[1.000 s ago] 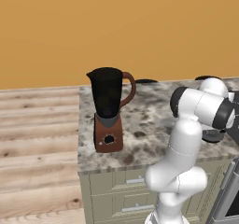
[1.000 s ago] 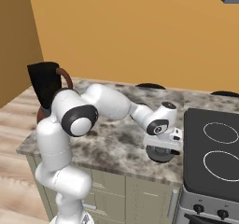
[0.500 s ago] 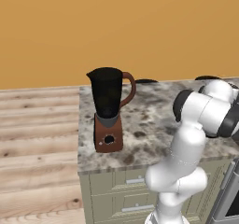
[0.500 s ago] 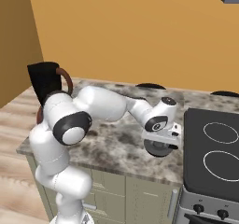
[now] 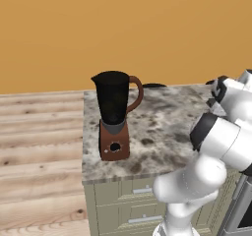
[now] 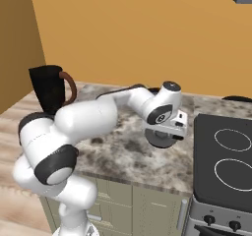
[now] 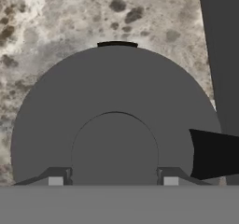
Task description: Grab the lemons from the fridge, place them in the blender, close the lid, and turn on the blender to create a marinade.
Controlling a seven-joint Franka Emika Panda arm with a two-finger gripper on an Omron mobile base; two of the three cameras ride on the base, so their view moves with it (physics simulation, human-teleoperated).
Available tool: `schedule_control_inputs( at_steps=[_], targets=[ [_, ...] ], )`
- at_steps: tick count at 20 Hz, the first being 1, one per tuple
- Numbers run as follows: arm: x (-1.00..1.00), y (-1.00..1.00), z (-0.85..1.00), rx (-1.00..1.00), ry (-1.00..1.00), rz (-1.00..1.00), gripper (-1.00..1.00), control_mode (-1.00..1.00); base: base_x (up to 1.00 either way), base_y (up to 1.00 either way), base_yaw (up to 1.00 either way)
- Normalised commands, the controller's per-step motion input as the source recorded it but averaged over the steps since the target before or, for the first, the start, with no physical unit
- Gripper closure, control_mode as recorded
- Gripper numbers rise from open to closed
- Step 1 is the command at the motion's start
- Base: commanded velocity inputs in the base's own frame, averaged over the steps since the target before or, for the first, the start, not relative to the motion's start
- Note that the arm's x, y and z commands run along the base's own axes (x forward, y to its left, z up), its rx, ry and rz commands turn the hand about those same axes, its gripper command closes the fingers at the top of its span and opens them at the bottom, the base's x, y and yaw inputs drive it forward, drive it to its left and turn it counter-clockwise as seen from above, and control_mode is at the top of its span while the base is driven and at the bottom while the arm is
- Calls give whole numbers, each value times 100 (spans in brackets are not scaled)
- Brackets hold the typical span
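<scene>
My gripper (image 6: 161, 132) points down over the counter, just left of the stove. Its jaws are shut on the raised centre knob of the lid (image 6: 158, 139), a dark grey disc hanging under the hand, clear of the stone. In the hand view the lid (image 7: 114, 87) spreads wide below my gripper (image 7: 113, 181), one finger on each side of the knob. The blender (image 5: 114, 113) stands at the counter's left end, its black jar open at the top; the right base view has the blender (image 6: 49, 90) far left of the hand. The lemons and the fridge are out of view.
The speckled stone counter (image 6: 123, 154) ends at a black stove top (image 6: 224, 156) on the right. A flat black disc (image 5: 153, 85) lies at the back by the orange wall. Wooden floor (image 5: 39, 146) lies left of the counter. Bare counter (image 5: 157, 127) lies between the blender and the hand.
The hand has carried the lid up and to the left, away from the stove edge. The arm's elbow has swung with it. The blender has not moved.
</scene>
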Motion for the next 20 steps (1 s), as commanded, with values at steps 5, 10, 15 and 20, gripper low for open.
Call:
schedule_control_inputs(
  at_steps=[5,10,15,20],
  targets=[
    [-1,73,100,0,-4,-1,100,-100,0,0,0],
    [0,79,100,0,0,0,100,-100,0,0,0],
    [0,96,100,0,0,0,100,-100,0,0,0],
    [1,100,100,0,0,0,100,-100,0,0,0]
  ],
)
